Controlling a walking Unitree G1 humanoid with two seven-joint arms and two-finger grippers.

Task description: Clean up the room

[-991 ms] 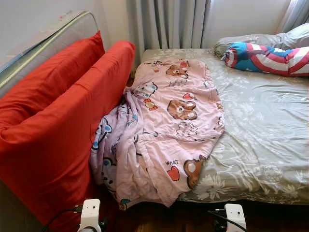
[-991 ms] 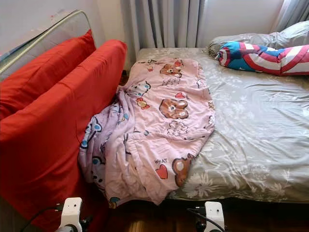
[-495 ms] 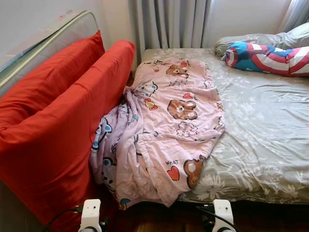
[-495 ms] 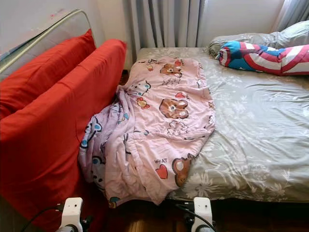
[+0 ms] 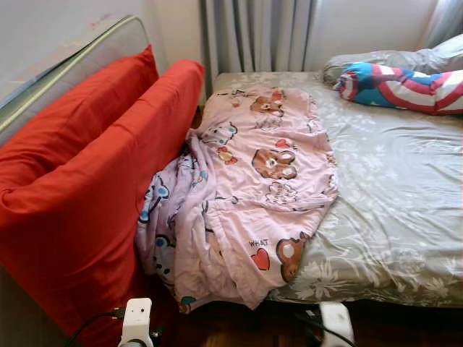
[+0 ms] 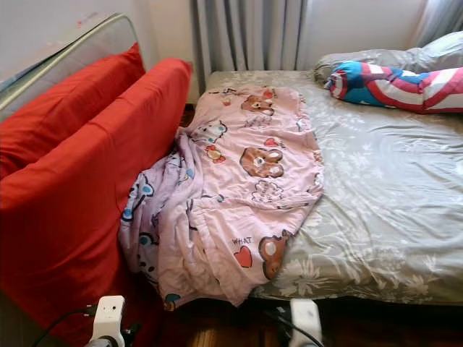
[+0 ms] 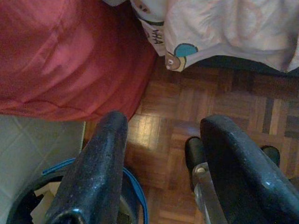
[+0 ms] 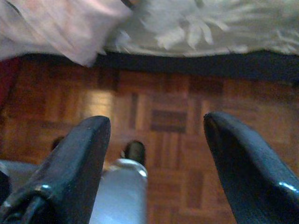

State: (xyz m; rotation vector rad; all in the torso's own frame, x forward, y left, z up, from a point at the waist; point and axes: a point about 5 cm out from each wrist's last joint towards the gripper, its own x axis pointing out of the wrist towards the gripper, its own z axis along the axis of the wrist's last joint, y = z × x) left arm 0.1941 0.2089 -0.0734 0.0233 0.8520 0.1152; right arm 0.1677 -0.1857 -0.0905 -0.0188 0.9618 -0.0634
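Hanging low over the parquet floor (image 8: pixel 163 116) at the foot of the bed, the left gripper (image 7: pixel 163 140) and the right gripper (image 8: pixel 156 140) both have their black fingers spread apart with nothing between them (a blue-rimmed bucket (image 7: pixel 133 196) sits just under the left one). Beyond them a pink cartoon-bear blanket (image 5: pixel 253 181) lies crumpled along the left side of the bed (image 5: pixel 391 188), its lower edge spilling off toward the floor and its side bunched against two red cushions (image 5: pixel 79 188) leaning on a folded mattress (image 5: pixel 72 61). Farthest off, a red, white and blue striped pillow (image 5: pixel 405 83) rests at the head of the grey floral sheet beside grey pillows (image 5: pixel 376 59), with grey curtains (image 5: pixel 257 36) behind.
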